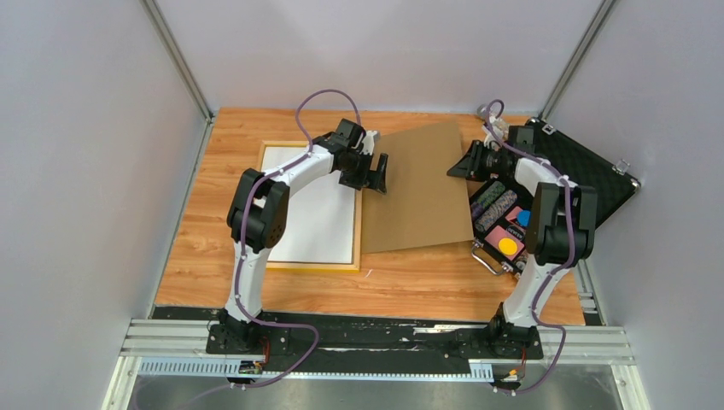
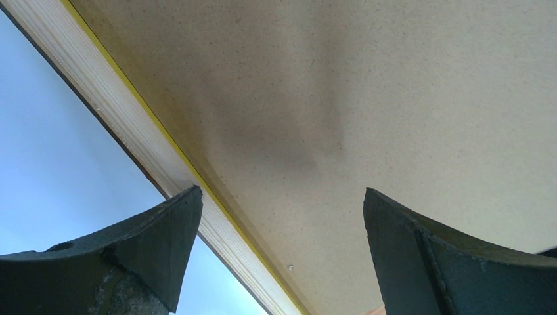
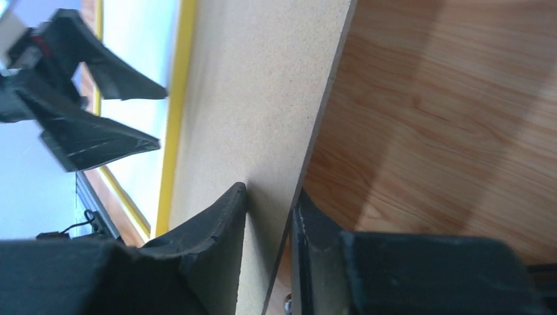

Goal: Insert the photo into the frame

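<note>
Right gripper [image 1: 457, 166] clamped on the brown board [image 1: 418, 188]; left gripper [image 1: 373, 175] spread wide.
The frame [image 1: 307, 266] lies flat at 9 o'clock on the worktop [image 1: 401, 282]. The board is beside its 3 o'clock rail, under the left gripper, and is pinched at its own 3 o'clock edge.

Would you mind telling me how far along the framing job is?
Done: the frame lies flat with a pale sheet inside, possibly the photo. In hand: the right claw straddles the edge of the backing board; the left claw hovers open. Left: seating that board in the frame.
</note>
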`<act>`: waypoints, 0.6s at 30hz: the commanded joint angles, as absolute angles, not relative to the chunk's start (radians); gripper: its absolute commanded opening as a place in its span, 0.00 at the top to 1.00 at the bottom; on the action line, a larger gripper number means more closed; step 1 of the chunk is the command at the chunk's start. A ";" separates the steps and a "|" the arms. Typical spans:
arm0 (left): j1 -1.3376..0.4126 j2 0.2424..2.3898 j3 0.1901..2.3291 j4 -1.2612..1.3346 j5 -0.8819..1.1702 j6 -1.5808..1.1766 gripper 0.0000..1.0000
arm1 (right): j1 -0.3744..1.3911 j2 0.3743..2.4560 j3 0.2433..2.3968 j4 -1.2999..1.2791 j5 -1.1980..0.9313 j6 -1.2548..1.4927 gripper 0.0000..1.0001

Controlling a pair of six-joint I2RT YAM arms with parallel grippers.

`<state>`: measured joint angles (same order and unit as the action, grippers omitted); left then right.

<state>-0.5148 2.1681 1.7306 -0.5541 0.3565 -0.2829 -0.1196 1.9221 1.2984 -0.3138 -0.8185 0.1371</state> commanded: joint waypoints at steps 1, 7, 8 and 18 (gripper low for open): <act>-0.520 2.148 1.737 -0.552 0.376 -0.276 0.00 | -0.100 1.827 1.343 -0.329 -0.924 0.156 0.76; -0.519 2.146 1.756 -0.557 0.408 -0.277 0.00 | -0.100 1.771 1.348 -0.348 -0.950 0.177 0.84; -0.520 2.145 1.760 -0.557 0.416 -0.278 0.00 | -0.100 1.762 1.352 -0.354 -0.952 0.178 0.85; -0.519 2.124 1.839 -0.601 0.443 -0.266 0.00 | -0.081 1.693 1.404 -0.408 -0.964 0.206 0.71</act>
